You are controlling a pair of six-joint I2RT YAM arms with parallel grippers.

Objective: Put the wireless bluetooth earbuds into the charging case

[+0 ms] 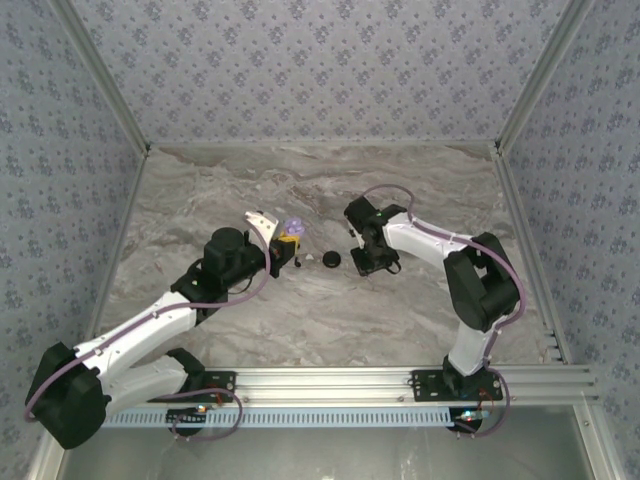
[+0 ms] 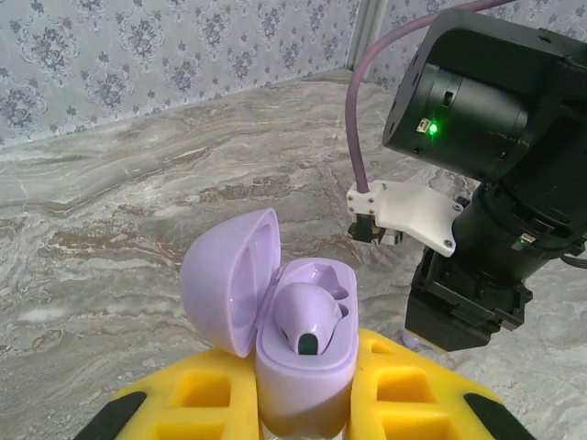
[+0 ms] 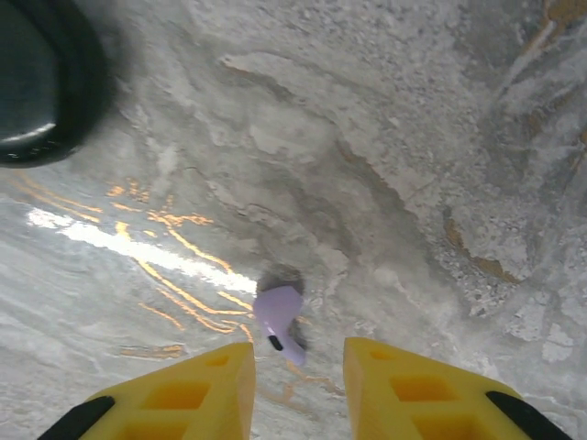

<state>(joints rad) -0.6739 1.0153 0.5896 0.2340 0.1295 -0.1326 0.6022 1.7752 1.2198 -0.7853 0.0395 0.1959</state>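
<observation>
Yellow fingers of the left gripper fill the 6 o'clock edge of the left wrist view, clamped on the base of the lilac charging case, which stands upright between them. Its lid hangs open toward 9 o'clock. One lilac seated earbud rests in a well of the case. At 3 o'clock the right arm points its wrist down at the marble table, and a lilac loose earbud peeks out on the table by its foot.

From the right wrist, the right gripper hangs low over the table with its two yellow fingers parted, gripping nothing. The loose earbud lies on the marble at 12 o'clock of the gap, clear of both tips. A black disc sits at 10 o'clock.

From above, the left arm reaches from 7 o'clock toward the centre, carrying the charging case. The right arm rises from 5 o'clock, bends at the elbow and stretches toward 9 o'clock, wrist turned down. The black disc lies between the grippers.
</observation>
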